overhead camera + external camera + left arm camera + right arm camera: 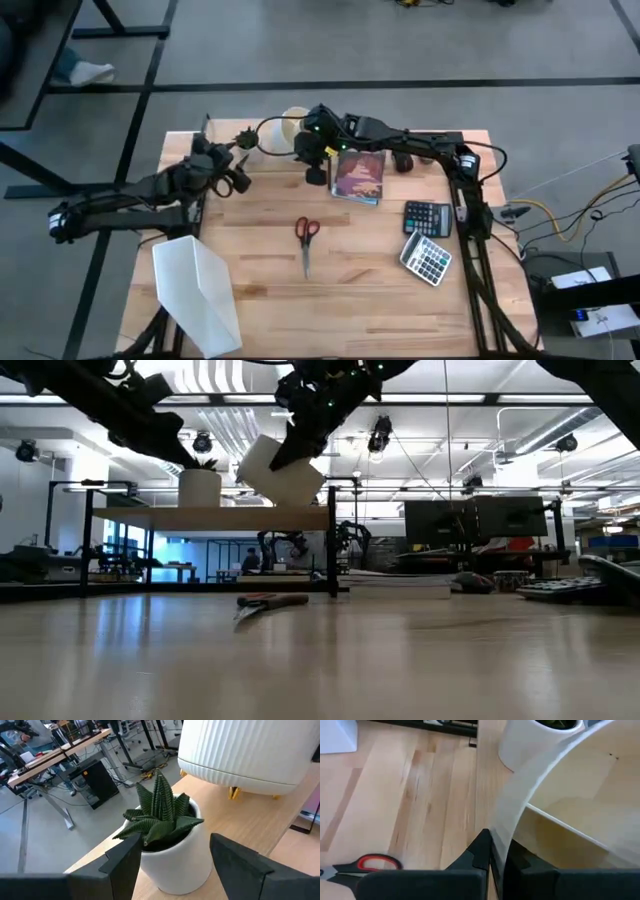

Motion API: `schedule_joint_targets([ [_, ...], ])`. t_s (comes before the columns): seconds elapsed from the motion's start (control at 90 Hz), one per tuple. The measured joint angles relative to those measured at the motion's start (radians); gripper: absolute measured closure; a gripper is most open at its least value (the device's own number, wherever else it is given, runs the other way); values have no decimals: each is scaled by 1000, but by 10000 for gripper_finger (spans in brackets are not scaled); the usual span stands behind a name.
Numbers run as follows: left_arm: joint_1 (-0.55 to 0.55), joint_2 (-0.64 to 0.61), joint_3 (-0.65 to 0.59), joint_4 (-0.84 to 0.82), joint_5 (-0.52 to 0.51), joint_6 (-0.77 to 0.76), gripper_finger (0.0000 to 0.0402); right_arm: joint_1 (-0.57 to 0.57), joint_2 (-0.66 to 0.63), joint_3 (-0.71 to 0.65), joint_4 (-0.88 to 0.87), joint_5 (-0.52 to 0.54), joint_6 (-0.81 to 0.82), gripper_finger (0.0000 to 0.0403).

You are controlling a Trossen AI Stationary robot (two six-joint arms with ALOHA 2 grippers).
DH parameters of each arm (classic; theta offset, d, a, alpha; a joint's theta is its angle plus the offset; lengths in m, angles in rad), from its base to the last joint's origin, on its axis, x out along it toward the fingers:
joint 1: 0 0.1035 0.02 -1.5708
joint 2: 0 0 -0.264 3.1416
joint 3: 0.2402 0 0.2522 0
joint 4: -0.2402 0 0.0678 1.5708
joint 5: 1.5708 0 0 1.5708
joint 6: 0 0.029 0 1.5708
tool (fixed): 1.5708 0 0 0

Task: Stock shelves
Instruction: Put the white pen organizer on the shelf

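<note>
The shelves [230, 517] are one low light-wood board on black legs at the table's far side. A small white pot with a green succulent [167, 835] stands on the board beside a ribbed white vessel [245, 750]. My left gripper [175, 865] is open, with one finger on either side of the pot. My right gripper [318, 165] is shut on the rim of the ribbed white vessel. In the low view the vessel is tilted at the board's right end. My left gripper: I cannot tell whether its fingers touch the pot's sides. My right gripper pinches the rim of the vessel [502, 832] between its two fingers. The fingers come from above, slanting down. The vessel is tilted below them.
Red-handled scissors [306, 236] lie mid-table. Two calculators [427, 217] [428, 258] lie at the right. A white angled file holder [200, 295] stands at the near left. Bare wood shows along the near edge.
</note>
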Motion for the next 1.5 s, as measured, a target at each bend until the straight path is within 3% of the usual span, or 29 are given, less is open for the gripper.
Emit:
schedule_joint_targets([
  [0.444,0,0,0,0,0,0,182,0,0,0,21,-1,-8,310],
  [0.978,0,0,0,-13,0,-4,182,5,7,29,125,1,-39,244],
  [1.233,-2,0,0,-60,12,-13,182,18,-31,138,-120,-2,-132,242],
  [1.5,-2,18,0,-35,237,18,182,10,-90,160,-420,29,-147,282],
])
